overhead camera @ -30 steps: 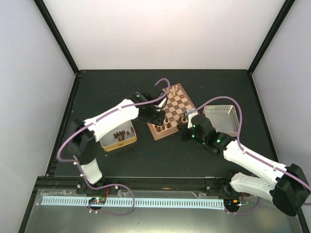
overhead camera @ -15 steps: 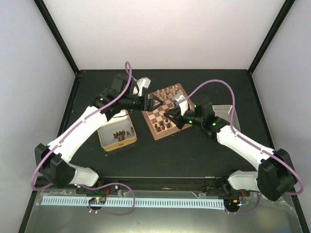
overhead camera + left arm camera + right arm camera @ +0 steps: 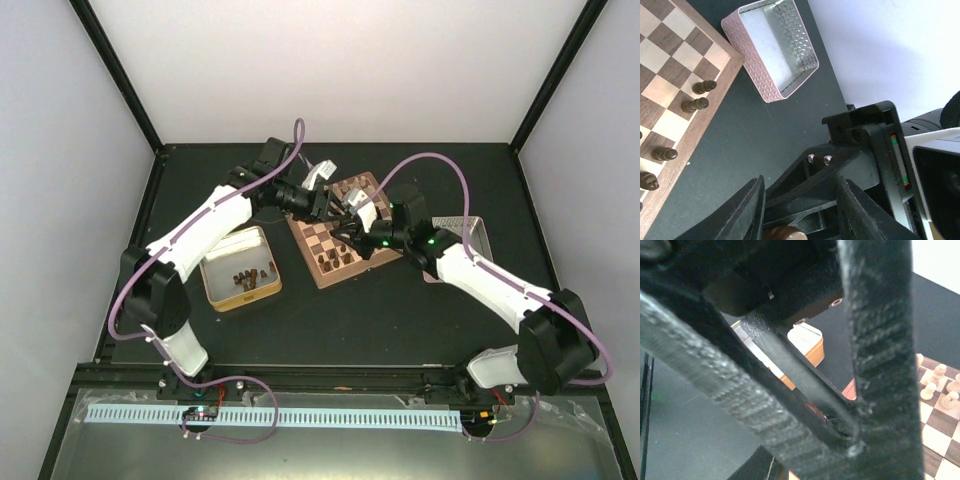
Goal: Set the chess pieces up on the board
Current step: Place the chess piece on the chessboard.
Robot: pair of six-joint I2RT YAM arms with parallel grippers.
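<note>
Over the far half of the board [image 3: 322,243] my two grippers meet tip to tip. My right gripper [image 3: 352,222] [image 3: 852,440] is shut on a small dark-brown chess piece [image 3: 822,416] at its fingertips. My left gripper [image 3: 333,200] [image 3: 800,182] stands open around the right gripper's tips. The rounded top of the piece [image 3: 785,234] shows between its fingers, with a gap on one side. Several dark chess pieces [image 3: 695,105] stand along the board's edge [image 3: 695,127]. More of them lie in the yellow tin [image 3: 240,268].
A pink metal tin [image 3: 775,50] [image 3: 472,232] sits right of the board, partly under my right arm. Pale chessmen [image 3: 940,374] stand on the board's far rows. Black enclosure posts and white walls ring the dark table.
My left gripper has swung right from beside the board to meet the right gripper, its jaws narrower than half a second ago. The right gripper has risen a little and stayed shut.
</note>
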